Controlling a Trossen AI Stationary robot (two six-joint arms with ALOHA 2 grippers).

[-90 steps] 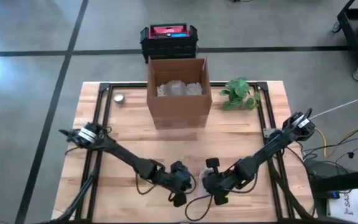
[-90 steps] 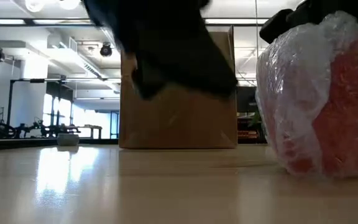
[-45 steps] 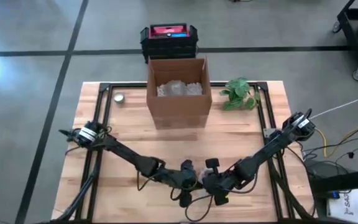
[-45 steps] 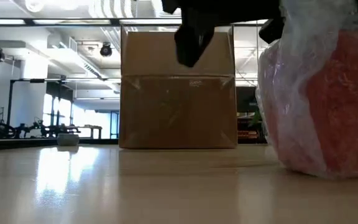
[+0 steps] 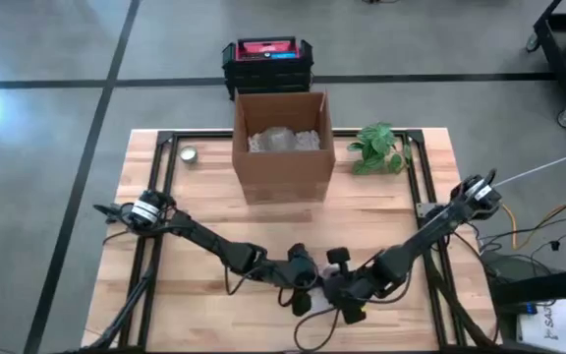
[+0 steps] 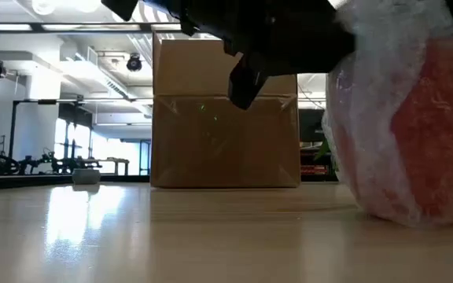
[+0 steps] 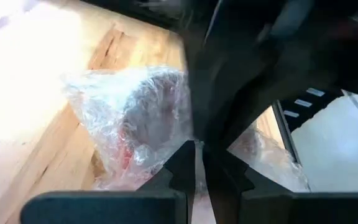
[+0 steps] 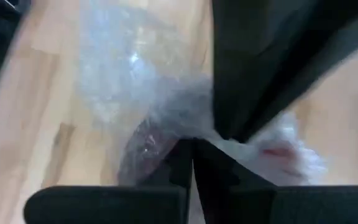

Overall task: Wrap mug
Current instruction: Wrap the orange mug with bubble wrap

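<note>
Two grippers meet at the table's near edge, over the red mug (image 6: 419, 134) swaddled in bubble wrap (image 7: 129, 124), which stands on the wooden table (image 5: 204, 211) in front of the cardboard box (image 5: 281, 147). The left gripper (image 5: 303, 285) and right gripper (image 5: 337, 293) each have fingers pinched narrow on the wrap (both wrist views show film caught between them).
</note>
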